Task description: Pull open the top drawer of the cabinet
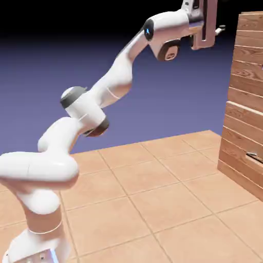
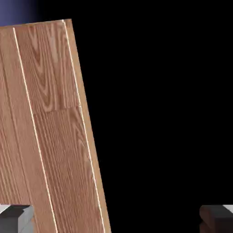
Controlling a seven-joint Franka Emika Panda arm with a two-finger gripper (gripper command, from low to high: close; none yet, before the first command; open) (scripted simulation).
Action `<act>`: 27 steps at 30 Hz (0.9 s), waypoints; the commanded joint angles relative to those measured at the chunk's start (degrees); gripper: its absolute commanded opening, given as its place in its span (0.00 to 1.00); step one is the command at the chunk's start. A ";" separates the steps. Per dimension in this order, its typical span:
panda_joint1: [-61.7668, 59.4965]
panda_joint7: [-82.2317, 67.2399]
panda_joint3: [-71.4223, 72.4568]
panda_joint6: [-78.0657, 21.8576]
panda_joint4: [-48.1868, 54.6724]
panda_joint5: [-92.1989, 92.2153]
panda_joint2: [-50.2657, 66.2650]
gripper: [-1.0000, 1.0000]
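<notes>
Fingers (image 2: pixel 16 217) on your gripper (image 1: pixel 218 30) stand spread and empty, short of the cabinet (image 1: pixel 246 102), whose top drawer (image 1: pixel 250 31) lies just ahead with no handle in view.

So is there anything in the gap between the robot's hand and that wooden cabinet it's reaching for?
Nothing visible. In the exterior view the hand hangs near the top of the cabinet with only bare backdrop between them. The hand view shows just plank wood and darkness. The top drawer's handle is not visible in either view.
</notes>
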 commanded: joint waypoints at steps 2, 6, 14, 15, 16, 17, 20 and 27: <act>-4.16 -3.93 1.77 -1.09 2.48 4.55 -1.73 0.50; -12.46 -11.78 5.31 -3.28 7.45 13.63 -5.18 0.50; -20.76 -11.20 5.82 0.34 19.42 15.75 -4.75 0.50; -21.89 -10.59 5.69 1.20 21.49 15.59 -4.44 0.50; -23.02 -9.97 5.57 2.06 23.57 15.43 -4.13 0.50; -24.15 -9.35 5.45 2.93 25.64 15.28 -3.82 0.50; -27.45 -7.55 5.09 5.44 31.70 14.82 -2.93 0.50; -21.97 -10.63 5.47 1.09 21.32 16.07 -4.81 0.00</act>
